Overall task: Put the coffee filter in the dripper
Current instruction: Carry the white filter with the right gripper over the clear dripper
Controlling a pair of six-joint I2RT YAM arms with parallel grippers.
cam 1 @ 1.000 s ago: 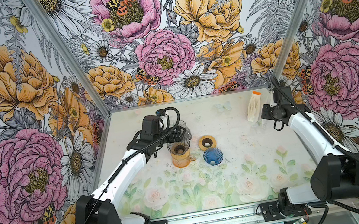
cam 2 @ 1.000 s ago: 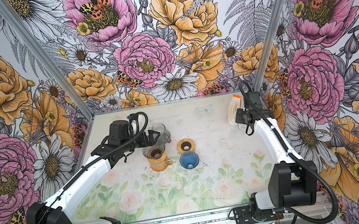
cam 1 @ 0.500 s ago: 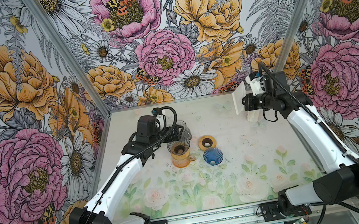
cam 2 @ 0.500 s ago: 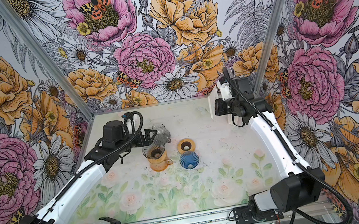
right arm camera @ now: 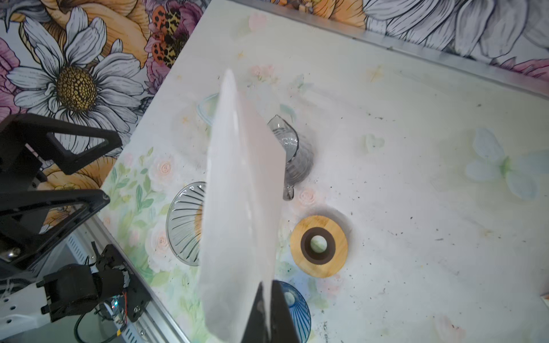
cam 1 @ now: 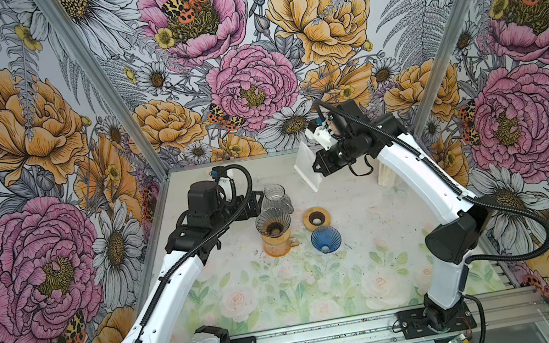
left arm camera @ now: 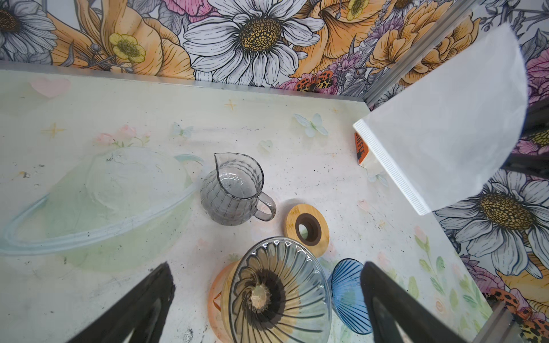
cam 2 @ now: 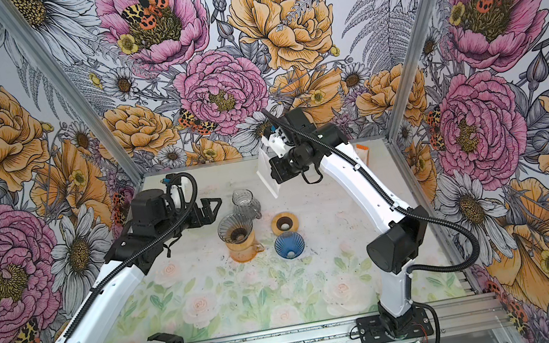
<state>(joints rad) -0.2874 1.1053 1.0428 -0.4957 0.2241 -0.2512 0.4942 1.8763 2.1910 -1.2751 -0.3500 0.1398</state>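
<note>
Right gripper (cam 1: 316, 168): we see it pinching the filter (cam 1: 305, 167), up behind the dripper (cam 1: 272, 219).
Left gripper (cam 2: 212, 210): spread wide, empty, beside the dripper.

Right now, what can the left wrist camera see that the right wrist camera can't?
Only the left wrist view shows the coffee filter flat-on with its ribbed seam, and the whole mouth of the glass dripper. Only the right wrist view shows the right gripper shut on the filter's edge, plus the metal rail at the table's front. Both show the filter, the dripper, the grey jug, the wooden ring and the blue dripper.
</note>
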